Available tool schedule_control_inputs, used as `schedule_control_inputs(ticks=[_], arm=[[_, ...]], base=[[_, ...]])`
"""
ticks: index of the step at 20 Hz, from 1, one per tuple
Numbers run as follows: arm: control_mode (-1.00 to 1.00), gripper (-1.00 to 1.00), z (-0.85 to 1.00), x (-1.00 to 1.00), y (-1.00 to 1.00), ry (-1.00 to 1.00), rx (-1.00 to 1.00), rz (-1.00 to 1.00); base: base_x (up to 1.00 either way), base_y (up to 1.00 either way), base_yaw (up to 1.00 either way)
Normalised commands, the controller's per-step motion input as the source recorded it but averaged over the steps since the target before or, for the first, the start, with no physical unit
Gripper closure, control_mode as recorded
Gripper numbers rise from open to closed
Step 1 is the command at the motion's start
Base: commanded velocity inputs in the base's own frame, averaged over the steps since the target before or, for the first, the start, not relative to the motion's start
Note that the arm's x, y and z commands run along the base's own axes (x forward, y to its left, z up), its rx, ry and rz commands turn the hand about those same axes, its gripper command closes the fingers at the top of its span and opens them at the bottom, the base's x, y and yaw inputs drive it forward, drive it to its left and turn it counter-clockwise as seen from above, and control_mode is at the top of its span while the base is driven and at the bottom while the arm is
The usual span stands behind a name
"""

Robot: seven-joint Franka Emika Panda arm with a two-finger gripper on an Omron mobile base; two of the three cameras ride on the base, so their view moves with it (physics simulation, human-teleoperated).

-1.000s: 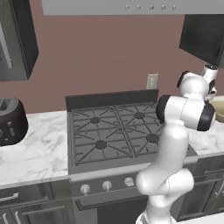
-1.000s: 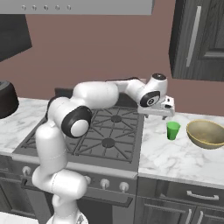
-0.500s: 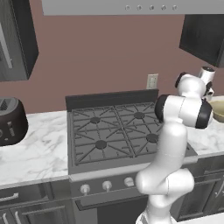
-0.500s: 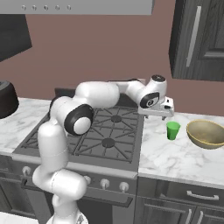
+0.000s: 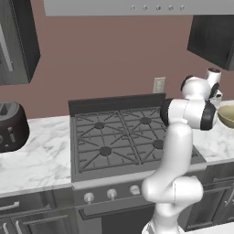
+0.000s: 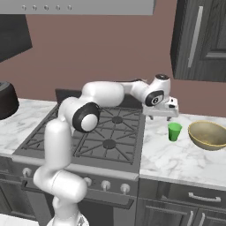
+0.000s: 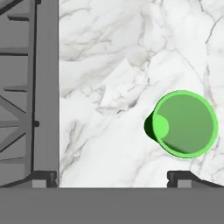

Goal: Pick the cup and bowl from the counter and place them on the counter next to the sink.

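A small green cup (image 6: 175,131) stands upright on the white marble counter (image 6: 176,161), just right of the stove. In the hand view the cup (image 7: 183,124) sits right of centre, above the right fingertip. My gripper (image 6: 160,117) hangs open, pointing down, a little above the counter and just left of the cup, holding nothing; its fingertips (image 7: 43,177) stand wide apart. The tan bowl (image 6: 208,134) rests on the counter to the right of the cup, and also shows as the bowl (image 5: 227,114) past my arm. The sink is out of view.
A gas stove (image 6: 106,137) with dark grates lies left of the cup; its edge (image 7: 46,87) borders the marble. A dark toaster (image 5: 11,125) sits on the far-left counter. A dark wall cabinet (image 6: 201,39) hangs above the bowl, with a range hood (image 5: 137,7) over the stove.
My hand has edged slightly to the right, toward the cup, with the jaws staying open. The cup and the bowl have not moved.
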Motion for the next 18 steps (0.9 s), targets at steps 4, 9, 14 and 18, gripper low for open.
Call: schedule_control_inputs(ticks=[4, 9, 14, 18], arm=[[-1.0, -1.0, 0.0, 0.05, -0.29, 0.07, 0.0, 0.0], [-1.0, -1.0, 0.0, 0.01, -0.34, 0.01, 0.0, 0.0], [-1.0, -1.0, -0.06, 0.02, -0.37, 0.0, 0.0, 0.0], [-1.0, -1.0, -0.15, 0.05, -0.16, 0.03, 0.0, 0.0]], base=[[0.0, 0.0, 0.0], [0.0, 0.0, 0.0], [0.0, 0.0, 0.0], [0.0, 0.0, 0.0]])
